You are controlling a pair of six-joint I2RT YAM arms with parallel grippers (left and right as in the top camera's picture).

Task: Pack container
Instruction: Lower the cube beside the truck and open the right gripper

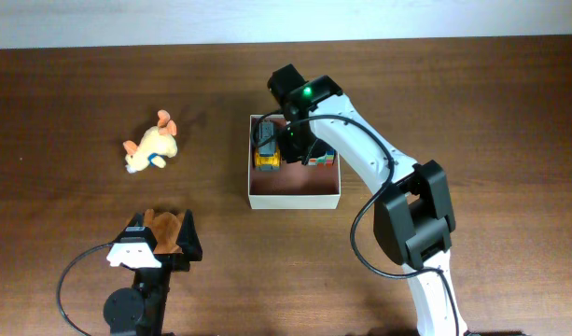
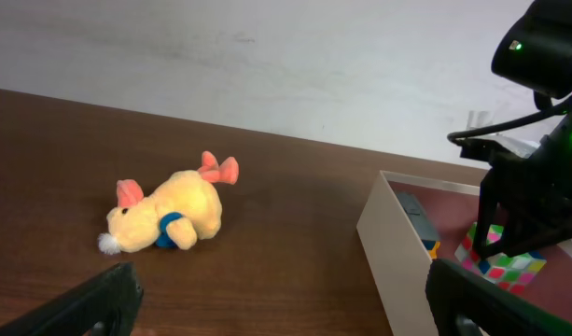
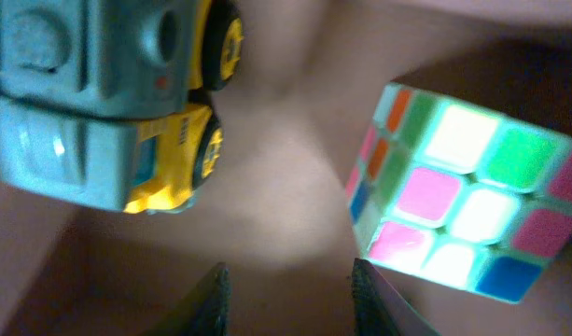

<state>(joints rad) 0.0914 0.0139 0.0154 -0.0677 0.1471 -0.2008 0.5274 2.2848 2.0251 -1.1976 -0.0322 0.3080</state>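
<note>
The container (image 1: 295, 199) is a cream-walled square box with a reddish-brown floor; its near wall (image 2: 397, 252) also shows in the left wrist view. In it lie a grey and yellow toy truck (image 1: 268, 147) (image 3: 108, 103) and a colour cube (image 1: 318, 157) (image 3: 463, 205). My right gripper (image 3: 287, 294) hangs low inside the box between truck and cube, its jaws apart with only bare floor between them. A yellow plush animal (image 1: 153, 149) (image 2: 169, 213) lies on the table left of the box. My left gripper (image 2: 286, 303) stands wide open near the front edge, holding nothing.
A brown furry thing (image 1: 164, 227) sits at the left gripper in the overhead view; the left wrist view does not show it. The right arm (image 1: 379, 159) reaches over the box's right wall. A pale wall (image 2: 267, 56) backs the table.
</note>
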